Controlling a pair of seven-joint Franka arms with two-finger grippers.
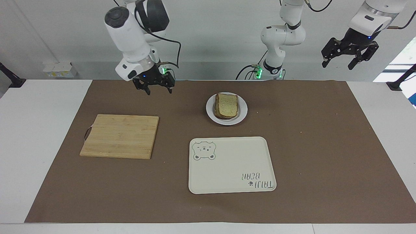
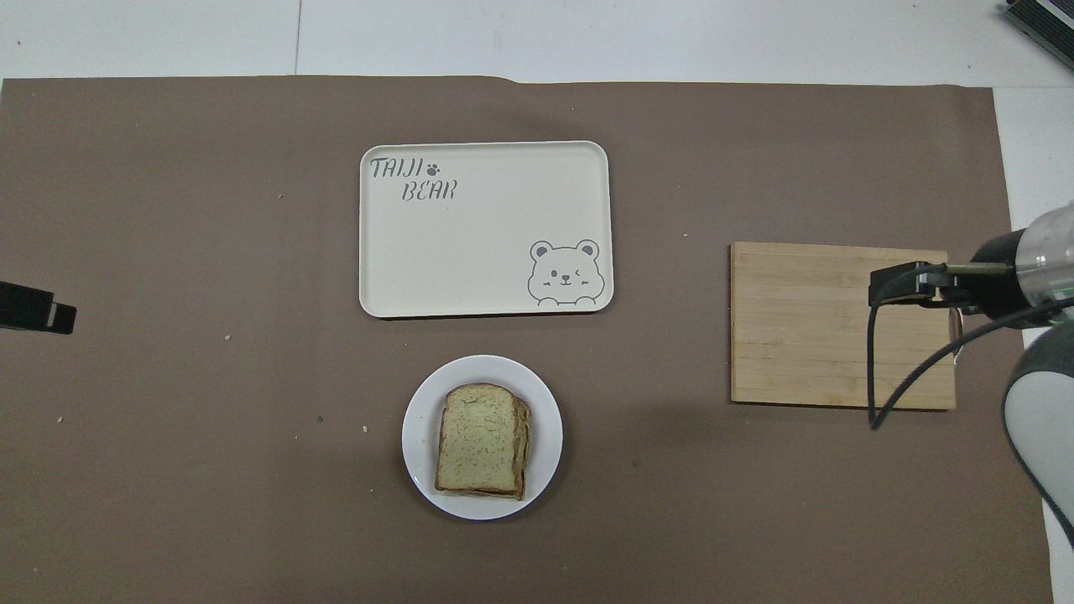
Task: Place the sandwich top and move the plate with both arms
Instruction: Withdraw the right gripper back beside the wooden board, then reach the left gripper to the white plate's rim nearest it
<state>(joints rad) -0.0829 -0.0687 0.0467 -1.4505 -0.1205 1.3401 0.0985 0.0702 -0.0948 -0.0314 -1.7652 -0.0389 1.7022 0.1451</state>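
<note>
The two views show my right pincer [image 1: 158, 87] hanging empty, fingers spread, high above the rectangular bamboo cutting board [image 1: 120, 136], apart from it and the small round white plate [image 1: 227, 109]. My left pincer [image 1: 350, 55] waits high at the left arm's end, clear of the tabletop [image 1: 39, 130], fingers also spread and holding nothing.

Outward from there, the sandwich top [image 1: 227, 105], a pale speckled bread slice with a brown crust, already lies on the stack on the plate, so I judge the placing done and the two-arm plate move not yet begun. The cream rectangular tray with the bear drawing [image 1: 231, 165] sits just beside the plate, farther from the robots.

My worries: the plate rim is low and thin, so a pincer coming in too high would close on nothing, and one coming in too deep could nudge the stack and slide the top slice off. If the two arms lift unevenly, the plate tilts and the sandwich slips. In the overhead view the right arm's cable [image 2: 873, 377] dangles over the board and could snag on an edge.

Room looks good: bare mat lies on both flanks of the plate, toward each arm's end, and the tray's raised lip is the only edge to clear.
</note>
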